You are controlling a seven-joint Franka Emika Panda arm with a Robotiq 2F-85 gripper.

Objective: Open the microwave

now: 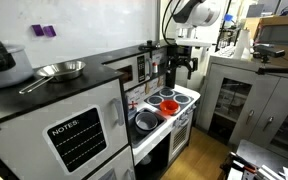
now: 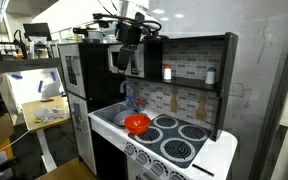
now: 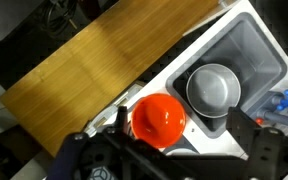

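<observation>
The arm reaches down from above. The gripper point(image 1: 187, 68) hangs over the toy stove, near the microwave point(image 1: 131, 72). Its fingers are wide open. The microwave sits on the shelf above the counter, and its door looks shut, I think. A grey bowl point(image 3: 214, 88) sits in the sink point(image 3: 259, 50). A red bowl point(image 3: 159, 116) sits just beside the sink.

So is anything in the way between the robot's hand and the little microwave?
No, nothing I can see. The gripper hangs close by the microwave, and the orange bowl and grey bowl lie below it.
</observation>
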